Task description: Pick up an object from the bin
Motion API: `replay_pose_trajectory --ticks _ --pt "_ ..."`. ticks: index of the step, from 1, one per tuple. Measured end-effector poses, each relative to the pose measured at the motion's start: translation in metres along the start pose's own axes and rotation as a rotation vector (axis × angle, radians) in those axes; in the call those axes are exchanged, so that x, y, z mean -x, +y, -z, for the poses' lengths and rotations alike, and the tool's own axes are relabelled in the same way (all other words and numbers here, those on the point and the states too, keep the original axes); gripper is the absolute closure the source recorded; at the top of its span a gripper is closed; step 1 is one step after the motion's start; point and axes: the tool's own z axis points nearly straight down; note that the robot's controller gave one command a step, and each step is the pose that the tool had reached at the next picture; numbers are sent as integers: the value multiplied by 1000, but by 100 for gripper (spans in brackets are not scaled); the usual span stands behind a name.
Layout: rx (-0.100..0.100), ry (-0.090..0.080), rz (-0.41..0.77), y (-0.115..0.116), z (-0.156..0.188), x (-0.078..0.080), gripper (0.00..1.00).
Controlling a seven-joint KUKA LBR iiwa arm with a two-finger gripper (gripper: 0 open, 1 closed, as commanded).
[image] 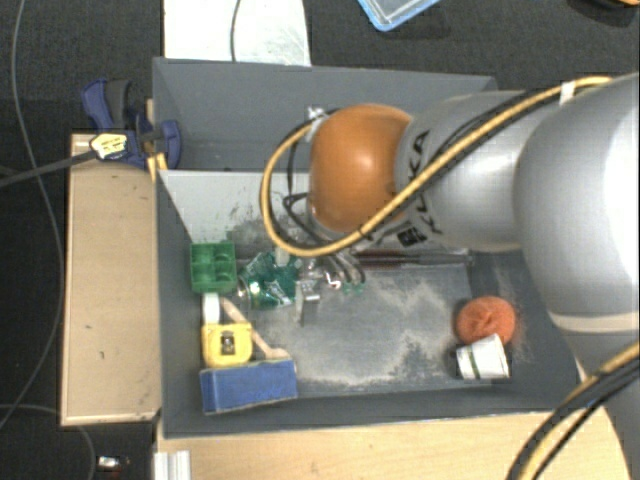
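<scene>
My gripper (322,282) hangs low over the bin floor, left of the middle, mostly hidden under the arm's orange cover. A crumpled teal-green thing (266,280) lies right against its left side. A green block (212,265) sits further left by the bin's wall. Just below these lies a yellow tape measure (227,344), with a short white piece (211,309) above it.
A blue rectangular block (248,384) lies at the front left corner. An orange ball (486,319) and a small white thing (483,359) sit at the front right. The arm spans the bin's right half and hides the floor beneath it.
</scene>
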Motion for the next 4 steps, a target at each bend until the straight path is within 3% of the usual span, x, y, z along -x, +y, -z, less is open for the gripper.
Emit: replay_pose_trajectory --ticks 1,2,3,4 --pt "0 -2 -44 61 -16 -8 0" --pt "0 -12 -74 49 -43 14 0" --pt "5 -7 -178 -5 -45 3 100" --pt "5 -7 -178 -5 -45 3 100"
